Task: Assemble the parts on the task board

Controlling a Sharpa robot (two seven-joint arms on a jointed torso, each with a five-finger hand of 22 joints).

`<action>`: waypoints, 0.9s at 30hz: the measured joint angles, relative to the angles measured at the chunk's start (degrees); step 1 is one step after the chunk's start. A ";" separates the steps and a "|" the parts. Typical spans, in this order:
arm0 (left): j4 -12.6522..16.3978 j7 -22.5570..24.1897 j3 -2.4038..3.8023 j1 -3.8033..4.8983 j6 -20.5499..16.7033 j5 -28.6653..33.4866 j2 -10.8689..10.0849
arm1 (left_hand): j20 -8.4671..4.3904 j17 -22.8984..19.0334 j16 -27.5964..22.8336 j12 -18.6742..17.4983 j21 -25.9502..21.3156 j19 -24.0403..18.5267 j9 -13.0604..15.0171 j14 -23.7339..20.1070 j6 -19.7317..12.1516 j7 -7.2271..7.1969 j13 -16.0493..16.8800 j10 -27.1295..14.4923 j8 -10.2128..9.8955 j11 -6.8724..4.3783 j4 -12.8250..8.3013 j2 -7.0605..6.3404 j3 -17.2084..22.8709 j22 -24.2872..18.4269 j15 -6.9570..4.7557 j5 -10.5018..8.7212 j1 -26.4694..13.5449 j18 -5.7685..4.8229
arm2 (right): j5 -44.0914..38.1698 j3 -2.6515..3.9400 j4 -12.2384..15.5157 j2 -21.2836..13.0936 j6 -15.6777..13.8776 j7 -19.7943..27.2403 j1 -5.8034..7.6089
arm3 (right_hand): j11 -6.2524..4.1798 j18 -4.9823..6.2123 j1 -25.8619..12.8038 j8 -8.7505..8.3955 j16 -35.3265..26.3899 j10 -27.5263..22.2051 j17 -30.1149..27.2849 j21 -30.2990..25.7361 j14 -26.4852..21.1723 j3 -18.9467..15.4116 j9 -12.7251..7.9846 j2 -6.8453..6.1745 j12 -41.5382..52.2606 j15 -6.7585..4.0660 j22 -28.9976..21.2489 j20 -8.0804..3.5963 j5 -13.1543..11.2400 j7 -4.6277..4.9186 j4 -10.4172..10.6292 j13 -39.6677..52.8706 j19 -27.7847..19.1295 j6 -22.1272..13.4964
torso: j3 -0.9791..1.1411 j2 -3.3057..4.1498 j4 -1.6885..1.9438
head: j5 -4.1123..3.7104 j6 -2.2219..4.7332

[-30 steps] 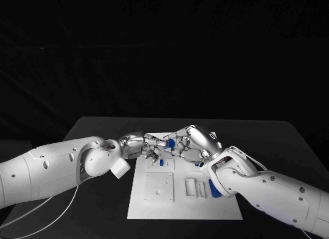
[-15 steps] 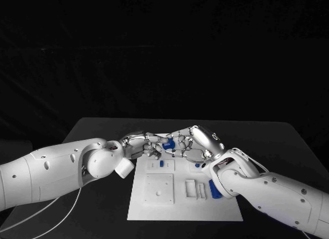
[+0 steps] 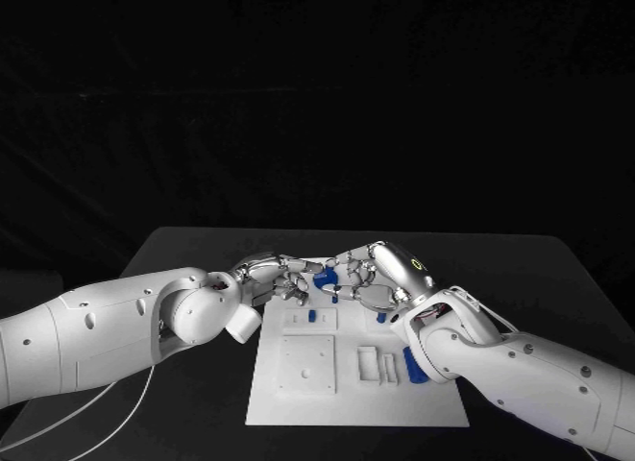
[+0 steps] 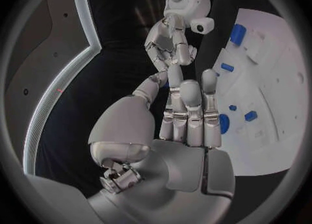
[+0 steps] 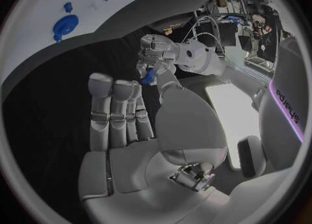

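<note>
A small blue part [image 3: 322, 279] hangs above the far end of the white task board [image 3: 358, 403]. The fingertips of my left hand [image 3: 269, 276] and my right hand [image 3: 370, 276] meet on it from either side. In the right wrist view the blue part [image 5: 148, 77] sits between my right thumb and fingertip, with the left hand [image 5: 161, 52] reaching onto it. In the left wrist view my left hand [image 4: 189, 109] points at the right hand [image 4: 169, 44]. More blue parts lie on the board: a peg [image 3: 310, 314], another [image 3: 382, 317] and a longer piece [image 3: 413, 365].
White blocks [image 3: 366, 363] stand on the board beside a raised square plate [image 3: 306, 362]. The black table [image 3: 539, 279] runs around the board. In the right wrist view a blue ring [image 5: 65, 26] lies on the board [image 5: 33, 5].
Both hands have stayed together on the blue part; the right wrist has turned a little.
</note>
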 measured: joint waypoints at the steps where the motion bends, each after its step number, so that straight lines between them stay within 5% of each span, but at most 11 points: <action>1: 0.05 -0.10 -0.01 0.00 -0.30 -0.06 0.00 | 0.00 0.09 0.34 1.04 0.26 0.00 0.00 -0.10 0.00 0.00 0.62 -0.10 0.00 -0.10 0.01 -0.01 0.01 0.00 -0.11 -0.45 -0.01 0.00 | -0.19 0.00 0.03 0.05 -0.29 -0.46 0.00 | -0.02 0.00 0.00 0.00 0.00 0.02 0.00 0.00 0.00 0.12 0.04 0.00 0.00 0.00 0.00 0.00 -0.25 -0.16 0.12 0.00 0.00 0.17 | 0.00 0.00 0.00 | -0.01 -0.01; 9: 0.51 -0.97 -0.03 -0.01 -2.76 -0.51 0.02 | -0.41 0.31 2.03 8.07 1.74 -0.01 -1.42 0.06 0.31 -0.31 4.95 0.15 -0.06 -0.49 0.82 -0.13 -0.78 -0.42 -0.36 -1.67 -0.15 0.00 | -2.35 0.00 0.20 0.67 -2.58 -5.35 0.00 | -0.73 0.01 0.37 0.00 0.49 0.74 0.37 1.47 0.48 -0.31 0.60 -0.37 0.79 -0.48 0.00 0.00 -2.74 -0.88 1.27 0.42 0.00 2.36 | 0.04 0.01 -0.01 | -0.03 -0.07; 15: 0.90 -1.46 -0.05 -0.01 -4.53 -0.67 0.05 | -0.61 0.30 2.23 8.91 1.99 0.21 -1.60 0.27 0.42 -0.42 5.40 0.15 -0.27 -0.50 1.92 -0.09 -0.97 -0.74 -0.57 -3.34 -0.19 0.00 | -3.91 0.01 0.23 1.11 -2.05 -8.16 0.00 | -0.73 0.01 0.12 0.00 0.49 0.74 0.49 1.48 0.48 -1.67 1.03 -1.20 0.79 -0.48 0.00 0.00 -5.14 -0.95 2.63 0.50 0.00 2.80 | 0.01 0.01 -0.03 | -0.03 -0.11; 27: 1.39 -2.19 -0.07 -0.01 -7.33 -0.88 0.25 | -0.82 0.30 2.40 9.74 2.43 0.41 -1.77 0.27 0.48 -0.48 5.72 0.10 -0.36 -0.55 2.79 1.70 -0.21 -1.53 -0.56 -4.81 -1.97 0.00 | -6.41 0.01 0.19 2.14 1.26 -11.55 0.00 | -0.73 0.01 0.14 0.00 0.49 0.74 0.70 1.47 0.48 -3.56 1.74 -1.81 0.79 -0.48 0.00 -0.01 -5.26 -1.15 4.51 0.66 0.00 2.99 | -0.03 -0.01 -0.02 | -0.16 -0.15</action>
